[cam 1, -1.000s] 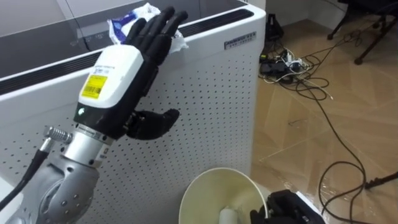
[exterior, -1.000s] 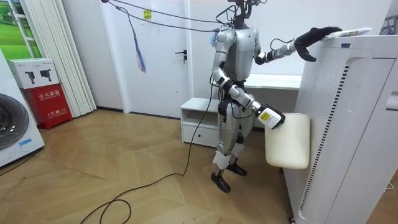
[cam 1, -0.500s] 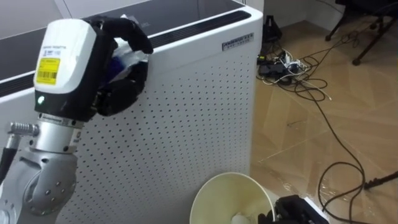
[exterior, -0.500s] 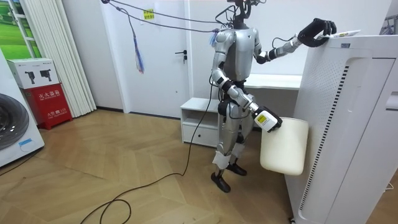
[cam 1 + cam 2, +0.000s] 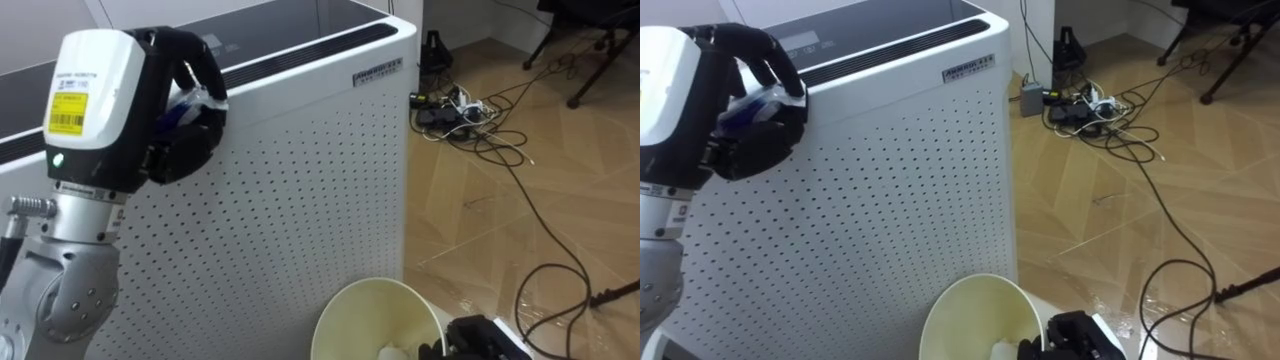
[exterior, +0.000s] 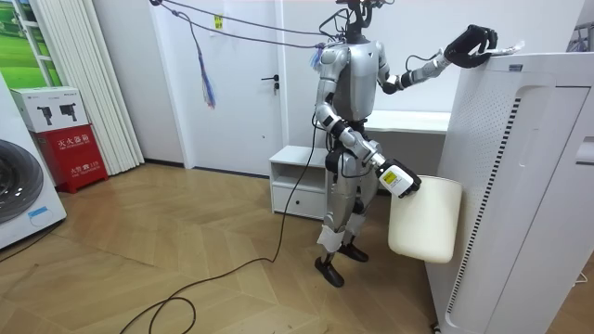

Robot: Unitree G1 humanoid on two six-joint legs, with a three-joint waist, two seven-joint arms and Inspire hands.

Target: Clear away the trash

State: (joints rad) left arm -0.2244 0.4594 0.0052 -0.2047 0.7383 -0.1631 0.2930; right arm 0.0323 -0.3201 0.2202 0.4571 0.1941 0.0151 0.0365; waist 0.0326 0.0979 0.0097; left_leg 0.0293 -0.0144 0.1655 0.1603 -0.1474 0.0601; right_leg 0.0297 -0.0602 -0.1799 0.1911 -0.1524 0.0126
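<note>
Left eye view: left hand (image 5: 95, 105) is curled tight round the crumpled wrapper (image 5: 190, 98) at the top edge of the white air purifier (image 5: 300, 180). The right hand (image 5: 482, 340) grips the bin (image 5: 370, 310) down low, I guess ready for the drop. Wrapper's scrunched into a wad, so I can't tell any long axis, just a white corner poking out past the fingers.

head cameras look down, close, at white appliance (image 5: 300, 170); room camera watches sidelong.

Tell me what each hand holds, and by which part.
Left hand is curled round a crumpled blue-and-white wrapper, enclosing most of it, at the white perforated unit's top edge. Right hand holds the cream bin by its rim.
</note>
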